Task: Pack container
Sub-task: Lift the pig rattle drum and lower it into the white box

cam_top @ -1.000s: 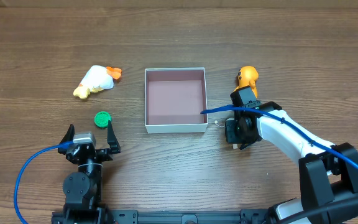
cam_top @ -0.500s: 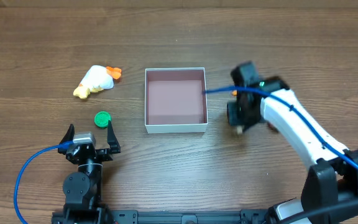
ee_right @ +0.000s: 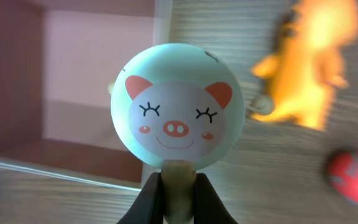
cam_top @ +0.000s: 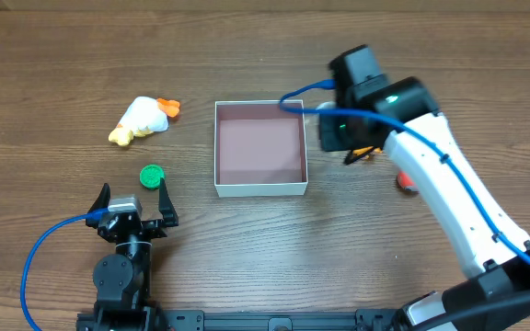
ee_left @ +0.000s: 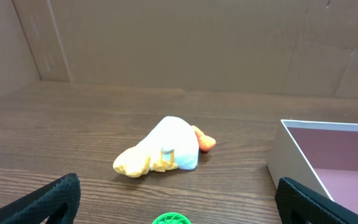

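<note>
Looking down from overhead, I see bare wood all round the container (cam_top: 260,147); the table (cam_top: 265,37) is open along its far side, and a clear lane runs in front of the near wall; to its left the white and yellow duck toy (cam_top: 141,119) and the green disc (cam_top: 152,175) lie well apart from it. My left gripper (cam_top: 134,199) sits near the table's front edge with its jaws spread wide, just beside the disc and holding nothing. My right gripper (ee_right: 179,193) is clamped on the short peg under a pig-faced ball (ee_right: 176,115); from the wrist camera the ball hangs over the container's right wall, with a blurred orange toy (ee_right: 309,68) and a red ball (ee_right: 353,177) on the wood to the right.

A second ago the right gripper was low on the table by the container's front right corner; now it is lifted and further back, beside the far right corner; the red ball, hidden then, shows at the arm's edge; the orange toy is now mostly covered; the left side has not changed.

The container stands square in the middle of the table; thin white walls, a dusty pink floor, nothing inside.
</note>
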Motion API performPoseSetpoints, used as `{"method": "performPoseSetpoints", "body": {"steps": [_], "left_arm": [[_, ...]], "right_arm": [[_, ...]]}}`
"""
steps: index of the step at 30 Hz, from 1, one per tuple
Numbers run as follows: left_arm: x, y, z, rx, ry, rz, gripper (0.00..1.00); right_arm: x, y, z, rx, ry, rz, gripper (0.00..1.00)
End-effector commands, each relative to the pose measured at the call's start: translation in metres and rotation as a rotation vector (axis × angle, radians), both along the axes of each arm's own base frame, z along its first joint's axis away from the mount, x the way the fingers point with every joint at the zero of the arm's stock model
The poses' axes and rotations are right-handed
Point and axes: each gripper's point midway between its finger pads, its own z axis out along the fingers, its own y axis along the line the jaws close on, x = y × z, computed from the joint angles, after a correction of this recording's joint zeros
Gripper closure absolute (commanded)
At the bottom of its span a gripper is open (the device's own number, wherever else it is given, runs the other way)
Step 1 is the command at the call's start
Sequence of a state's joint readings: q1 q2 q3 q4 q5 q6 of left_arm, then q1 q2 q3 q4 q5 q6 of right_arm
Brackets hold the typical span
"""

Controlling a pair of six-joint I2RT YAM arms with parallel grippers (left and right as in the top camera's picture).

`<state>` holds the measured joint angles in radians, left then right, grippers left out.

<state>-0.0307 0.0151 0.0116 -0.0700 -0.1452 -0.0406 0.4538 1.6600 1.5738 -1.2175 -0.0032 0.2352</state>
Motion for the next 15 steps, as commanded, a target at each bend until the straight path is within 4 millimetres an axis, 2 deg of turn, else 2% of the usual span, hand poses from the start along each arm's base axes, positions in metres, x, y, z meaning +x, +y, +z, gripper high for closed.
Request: {"method": "performPoseSetpoints", "body": {"steps": [1, 5, 10, 15], "left_arm": [[0.000, -0.001, 0.001, 0.025, -0.005, -0.009, 0.00], [0.000, -0.001, 0.001, 0.025, -0.005, -0.009, 0.00], [0.000, -0.001, 0.001, 0.025, -0.005, -0.009, 0.00], [0.000, -0.001, 0.001, 0.025, -0.005, -0.009, 0.00]], "right_arm": [[-0.009, 0.051, 0.017, 0.064, -0.074, 0.125, 0.96], [-0.020, 0.092, 0.024, 0.096, -0.139, 0.218, 0.96], [-0.022, 0.108, 0.016, 0.083, -0.183, 0.191, 0.96], [-0.022, 0.124, -0.008, 0.088, -0.177, 0.205, 0.96]]}}
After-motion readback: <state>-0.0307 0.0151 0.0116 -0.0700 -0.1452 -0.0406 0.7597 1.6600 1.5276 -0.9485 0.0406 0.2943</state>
